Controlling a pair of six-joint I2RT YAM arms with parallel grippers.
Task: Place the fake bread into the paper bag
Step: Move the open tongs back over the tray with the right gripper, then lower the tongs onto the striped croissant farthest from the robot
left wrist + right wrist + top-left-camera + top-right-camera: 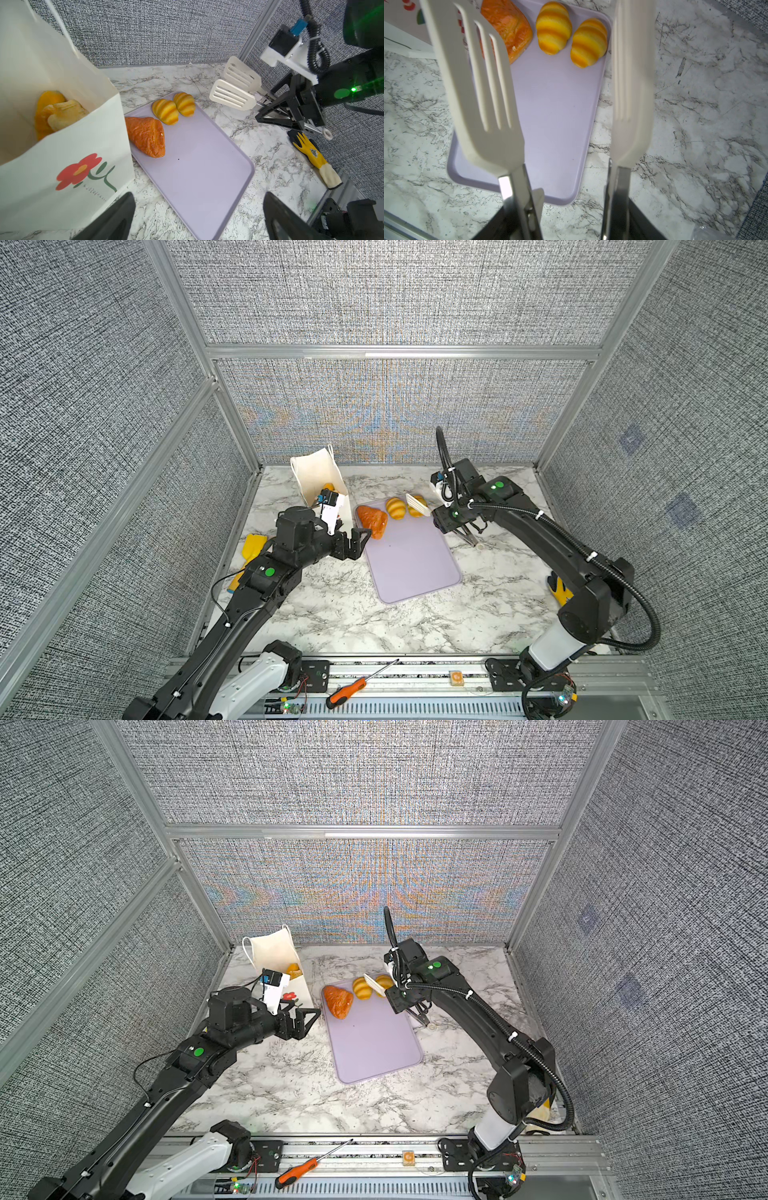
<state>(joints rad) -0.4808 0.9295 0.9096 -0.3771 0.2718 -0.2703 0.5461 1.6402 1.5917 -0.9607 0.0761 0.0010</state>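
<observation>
The white paper bag [316,472] [62,145] with a red flower stands open at the back left, with golden bread [58,114] inside it. On the lilac tray [411,568] lie a reddish-brown croissant [372,520] [147,138] and two striped yellow rolls [165,111] [554,27]. My left gripper [357,541] [198,195] is open and empty, between the bag's front and the tray. My right gripper [446,522] [569,220] is part open, holding white slotted tongs [419,504] [483,83]. The tong blades are spread apart, above the rolls.
A yellow spatula [251,551] lies on the marble table left of my left arm. At the right edge a yellow-and-black glove [313,155] lies under my right arm. An orange screwdriver [353,689] rests on the front rail. Grey walls close three sides.
</observation>
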